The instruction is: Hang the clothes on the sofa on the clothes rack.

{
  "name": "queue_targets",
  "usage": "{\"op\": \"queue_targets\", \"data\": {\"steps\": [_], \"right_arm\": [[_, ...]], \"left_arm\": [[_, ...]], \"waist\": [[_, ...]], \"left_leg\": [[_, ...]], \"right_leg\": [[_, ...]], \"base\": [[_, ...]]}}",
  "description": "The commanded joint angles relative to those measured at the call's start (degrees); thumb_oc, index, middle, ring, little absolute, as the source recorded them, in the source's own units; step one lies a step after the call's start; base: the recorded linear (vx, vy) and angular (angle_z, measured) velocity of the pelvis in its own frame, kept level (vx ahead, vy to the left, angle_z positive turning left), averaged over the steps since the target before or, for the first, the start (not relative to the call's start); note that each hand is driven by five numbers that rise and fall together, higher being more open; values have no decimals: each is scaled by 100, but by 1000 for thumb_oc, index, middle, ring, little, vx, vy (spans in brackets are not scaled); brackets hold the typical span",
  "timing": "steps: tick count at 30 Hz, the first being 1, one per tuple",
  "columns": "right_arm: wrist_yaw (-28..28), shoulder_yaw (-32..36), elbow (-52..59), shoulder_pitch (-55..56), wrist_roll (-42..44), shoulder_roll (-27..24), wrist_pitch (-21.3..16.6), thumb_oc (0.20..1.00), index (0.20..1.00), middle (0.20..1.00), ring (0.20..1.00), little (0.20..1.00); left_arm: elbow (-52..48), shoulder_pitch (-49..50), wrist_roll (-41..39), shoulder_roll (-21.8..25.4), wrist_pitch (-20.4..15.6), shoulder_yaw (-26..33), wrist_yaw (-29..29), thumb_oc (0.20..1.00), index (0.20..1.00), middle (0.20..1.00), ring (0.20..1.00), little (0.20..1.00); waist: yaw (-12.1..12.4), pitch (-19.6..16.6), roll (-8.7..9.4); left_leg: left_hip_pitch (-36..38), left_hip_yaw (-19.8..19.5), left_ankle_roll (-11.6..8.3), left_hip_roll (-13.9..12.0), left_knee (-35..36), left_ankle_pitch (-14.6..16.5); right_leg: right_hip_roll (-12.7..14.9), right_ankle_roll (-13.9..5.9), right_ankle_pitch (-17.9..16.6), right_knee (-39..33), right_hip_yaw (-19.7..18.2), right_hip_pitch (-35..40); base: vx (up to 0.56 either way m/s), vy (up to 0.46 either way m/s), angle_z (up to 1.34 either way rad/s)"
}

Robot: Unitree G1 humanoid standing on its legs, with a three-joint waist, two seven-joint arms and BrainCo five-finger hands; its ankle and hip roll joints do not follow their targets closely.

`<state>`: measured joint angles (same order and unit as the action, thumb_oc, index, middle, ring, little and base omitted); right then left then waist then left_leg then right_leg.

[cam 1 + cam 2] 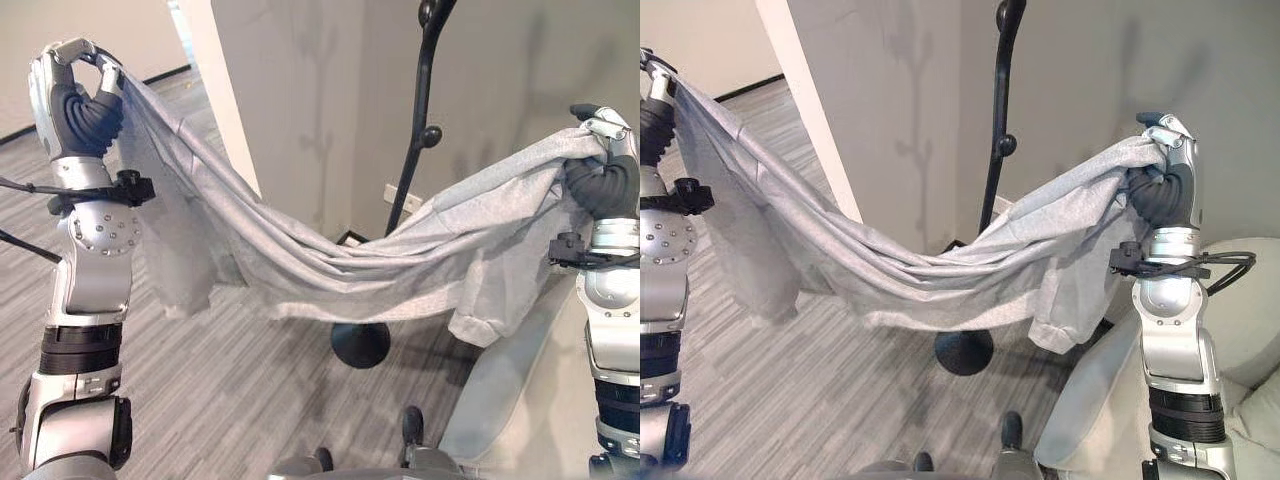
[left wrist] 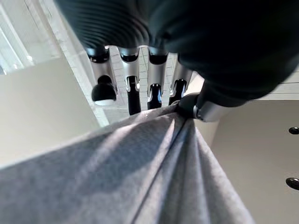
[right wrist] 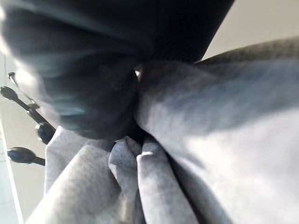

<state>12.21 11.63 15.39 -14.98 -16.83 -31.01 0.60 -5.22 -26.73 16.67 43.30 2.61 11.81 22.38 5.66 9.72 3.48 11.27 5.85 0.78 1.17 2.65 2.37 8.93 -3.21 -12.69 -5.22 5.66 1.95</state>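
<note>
A light grey garment (image 1: pixel 330 260) hangs stretched between my two raised hands and sags in the middle, in front of the black clothes rack (image 1: pixel 420 110). My left hand (image 1: pixel 80 95) is shut on one end of the garment at the upper left; in the left wrist view the cloth (image 2: pixel 154 172) is pinched between thumb and fingers (image 2: pixel 133 93). My right hand (image 1: pixel 1160 180) is shut on the other end at the right, with bunched cloth (image 3: pixel 140 186) in its grip. A sleeve cuff (image 1: pixel 1055 335) dangles below the right end. The rack's round base (image 1: pixel 360 345) stands on the floor behind the sagging cloth.
A white wall corner (image 1: pixel 235 100) juts out behind the garment at the left. A pale sofa (image 1: pixel 1250 330) stands at the lower right, beside my right arm. Striped grey carpet (image 1: pixel 230 400) spreads below. A wall socket (image 1: pixel 403 198) sits beside the rack's pole.
</note>
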Motion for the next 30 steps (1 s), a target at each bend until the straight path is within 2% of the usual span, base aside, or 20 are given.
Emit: {"op": "queue_targets", "data": {"steps": [1, 5, 13, 16, 18, 19, 21, 23, 25, 28, 30], "right_arm": [[203, 348, 150, -442, 60, -213, -210, 200, 200, 200, 200, 200], [200, 419, 154, -373, 65, -203, -222, 200, 200, 200, 200, 200], [223, 622, 28, -150, 269, -91, -288, 200, 200, 200, 200, 200], [148, 602, -66, -57, 423, 31, -328, 200, 200, 200, 200, 200], [114, 597, -4, -33, 443, 86, -329, 200, 200, 200, 200, 200], [128, 586, -47, -72, 452, 120, -313, 200, 200, 200, 200, 200], [137, 648, -65, -46, 436, 117, -306, 200, 200, 200, 200, 200], [188, 714, -111, -18, 411, 121, -297, 200, 200, 200, 200, 200], [171, 723, -145, -9, 384, 115, -289, 200, 200, 200, 200, 200], [151, 662, -66, -62, 458, 194, -305, 200, 200, 200, 200, 200], [128, 612, -30, -83, 499, 200, -315, 200, 200, 200, 200, 200]], "left_arm": [[-310, -386, 22, 204, -190, 5, 114, 200, 200, 200, 200, 200], [-328, -370, 15, 189, -187, 40, 125, 200, 200, 200, 200, 200], [-431, -120, -12, 175, -150, 269, 135, 200, 200, 200, 200, 200], [-429, -139, -19, 197, -154, 220, 83, 200, 200, 200, 200, 200], [-445, -151, -57, 208, -160, 186, 91, 200, 200, 200, 200, 200], [-476, -177, -119, 176, -165, 185, 96, 200, 200, 200, 200, 200], [-425, -187, -172, 158, -167, 235, 127, 200, 200, 200, 200, 200], [-381, -156, -198, 141, -185, 239, 123, 200, 200, 200, 200, 200], [-348, -129, -164, 133, -169, 335, 147, 200, 200, 200, 200, 200], [-381, -44, -101, 91, -222, 402, 140, 200, 200, 200, 200, 200], [-347, -6, -91, 120, -223, 414, 144, 200, 200, 200, 200, 200]], "waist": [[-99, -98, -369], [-132, -166, -360], [-235, -351, -350], [-291, -348, -337], [-269, -261, -246], [-226, -138, -168], [-180, -82, -153], [-51, -68, -205], [32, -157, -269], [7, -298, -258], [24, -372, -222]], "left_leg": [[-108, -134, -258, -373, 235, -555], [-112, -129, -260, -455, 235, -574], [-28, -51, -251, -807, 235, -785], [-101, 24, -286, -1048, -344, -841], [-324, 22, -288, -1099, -997, -795], [-675, 17, -299, -1139, -1442, -710], [-930, 82, -307, -1137, -1067, -440], [-1146, 70, -404, -1016, -328, -570], [-979, -136, -442, -927, 235, -631], [-885, -115, -486, -912, 235, -557], [-794, -72, -473, -809, 235, -510]], "right_leg": [[-237, 60, 617, 22, 200, 262], [-305, 46, 649, 22, 236, 276], [-543, 15, 769, 22, 296, 247], [-586, 17, 809, 22, 424, 299], [-522, 39, 721, 22, 470, 375], [-464, 74, 768, 22, 497, 466], [-523, 89, 861, 22, 536, 551], [-590, 95, 898, 22, 454, 644], [-632, 119, 923, 22, 326, 614], [-553, 137, 866, 22, 246, 579], [-490, 139, 837, 22, 197, 566]], "base": [[42, -171, -9], [20, -128, 1], [21, -163, 5], [25, -210, 20], [-17, -204, 23], [-60, -178, 20], [-16, -72, 23], [59, 46, 27], [75, 102, 5], [64, 153, -27], [59, 162, -35]]}}
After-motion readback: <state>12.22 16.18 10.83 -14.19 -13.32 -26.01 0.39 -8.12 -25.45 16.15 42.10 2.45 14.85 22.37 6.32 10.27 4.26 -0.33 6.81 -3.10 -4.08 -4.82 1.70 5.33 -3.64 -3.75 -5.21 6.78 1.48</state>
